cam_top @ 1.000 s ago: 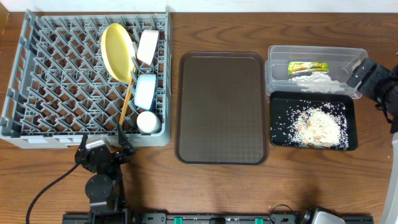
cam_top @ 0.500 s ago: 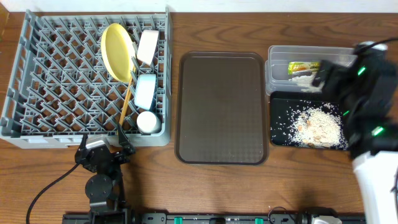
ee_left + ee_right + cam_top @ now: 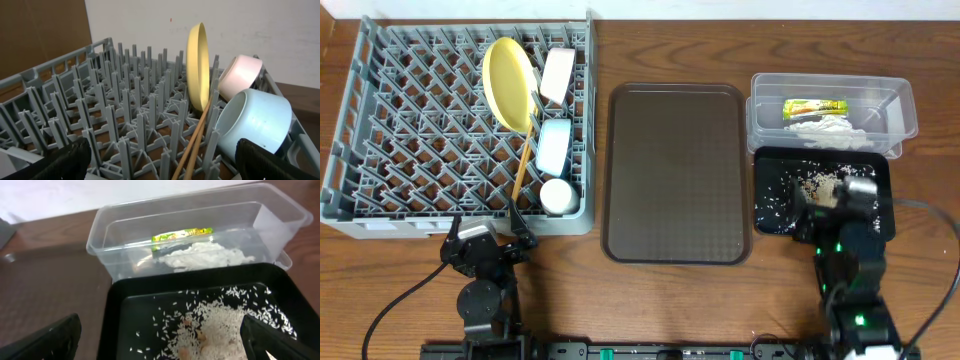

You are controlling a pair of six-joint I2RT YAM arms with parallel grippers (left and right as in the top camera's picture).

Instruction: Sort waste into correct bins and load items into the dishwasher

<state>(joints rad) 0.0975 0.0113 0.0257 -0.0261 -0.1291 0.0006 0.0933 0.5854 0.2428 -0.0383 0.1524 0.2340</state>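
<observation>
The grey dish rack (image 3: 410, 130) holds the yellow plate (image 3: 508, 82) on edge, a white bowl (image 3: 557, 74), the light-blue bowl (image 3: 553, 143), a small white cup (image 3: 558, 195) and two chopsticks (image 3: 525, 150). My left gripper (image 3: 485, 240) is open and empty at the rack's front edge; its view shows the plate (image 3: 197, 65), bowls (image 3: 255, 120) and chopsticks (image 3: 197, 140). The clear tub (image 3: 900, 105) holds the wrapper (image 3: 814, 107) and tissue (image 3: 828, 128). My right gripper (image 3: 832, 200) is open and empty over the black tray (image 3: 765, 190), above the rice (image 3: 225, 330).
The brown serving tray (image 3: 675, 170) lies bare between the rack and the bins. The clear tub (image 3: 110, 235) sits directly behind the black tray (image 3: 117, 310). Both arm bases stand at the table's front edge.
My right arm swung from the far right beside the clear tub down to the front of the black tray and now covers part of the rice. The left arm has not moved.
</observation>
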